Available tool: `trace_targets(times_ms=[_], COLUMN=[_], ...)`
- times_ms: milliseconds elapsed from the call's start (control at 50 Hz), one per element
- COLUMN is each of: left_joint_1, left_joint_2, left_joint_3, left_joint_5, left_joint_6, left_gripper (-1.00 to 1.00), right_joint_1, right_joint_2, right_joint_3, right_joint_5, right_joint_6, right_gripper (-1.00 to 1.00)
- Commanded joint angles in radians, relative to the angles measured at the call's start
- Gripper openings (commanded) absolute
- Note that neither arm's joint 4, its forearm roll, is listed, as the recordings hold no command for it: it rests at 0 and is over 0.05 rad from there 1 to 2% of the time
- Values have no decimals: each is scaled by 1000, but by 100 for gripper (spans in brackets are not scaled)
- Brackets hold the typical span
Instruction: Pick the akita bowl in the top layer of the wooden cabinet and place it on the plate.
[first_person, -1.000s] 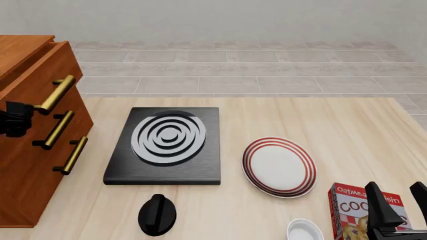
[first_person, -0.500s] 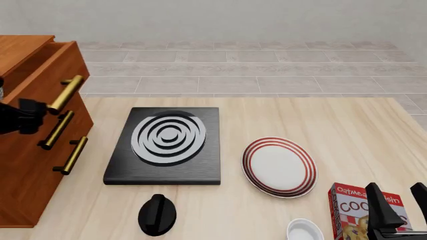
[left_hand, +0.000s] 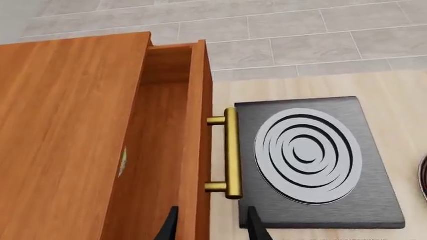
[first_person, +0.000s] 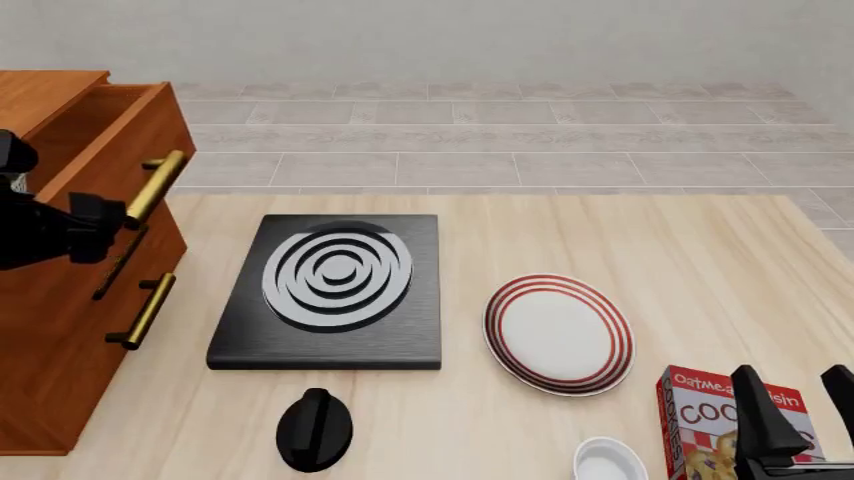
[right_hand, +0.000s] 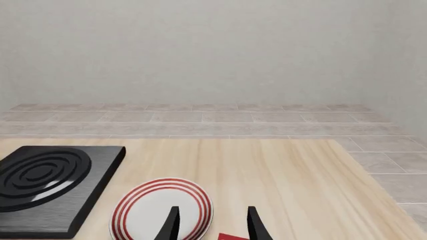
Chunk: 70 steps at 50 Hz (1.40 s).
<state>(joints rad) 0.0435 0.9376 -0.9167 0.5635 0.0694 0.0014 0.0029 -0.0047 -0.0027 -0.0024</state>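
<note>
The wooden cabinet (first_person: 60, 330) stands at the table's left. Its top layer (first_person: 114, 130) is pulled partly out, and the open drawer (left_hand: 167, 125) shows bare wood inside. The akita bowl is hidden; only a thin pale sliver (left_hand: 123, 162) peeks from under the cabinet's top, and I cannot tell what it is. My left gripper (first_person: 107, 222) (left_hand: 211, 227) is at the near end of the brass handle (first_person: 155, 186) (left_hand: 231, 152), its fingers spread apart. The red-ringed plate (first_person: 558, 333) (right_hand: 160, 212) lies right of centre. Near the front right corner, my right gripper (first_person: 801, 410) (right_hand: 211, 225) hangs open and holds nothing.
A black stove (first_person: 331, 290) with white spiral rings lies between the cabinet and the plate. In front of it sits a black knob-like object (first_person: 314, 428). A plain white small bowl (first_person: 610, 462) and a red cookie box (first_person: 714, 420) are beside my right gripper.
The top drawer has slid further out toward the right, and my left gripper has moved right with its handle. The right arm has stayed still.
</note>
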Motion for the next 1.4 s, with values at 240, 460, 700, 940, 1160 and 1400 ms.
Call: trace_targets(times_ms=[240,460,700,940,1160,1400], left_joint_1=[-103,-127,-156,-177,-217,-255], left_joint_2=[64,89,108,126,148,167], left_joint_3=[17,24,21,-10,-56,-87], left_joint_5=[-1,-6,3,24,44,55], left_joint_6=[0,-5,-10,-6,0,-12], left_gripper=[100,100,100,100,100,100], right_joint_1=[0,0,-1,-1,-1,-1], right_joint_2=[2,3,-1,-1,-1,-1], right_joint_3=[-1,-1,-1,-1,-1,-1], right_joint_5=[-3,-3,2,2,2,2], right_joint_6=[2,3,5,5,5,4], right_gripper=[100,100,100,100,100,100])
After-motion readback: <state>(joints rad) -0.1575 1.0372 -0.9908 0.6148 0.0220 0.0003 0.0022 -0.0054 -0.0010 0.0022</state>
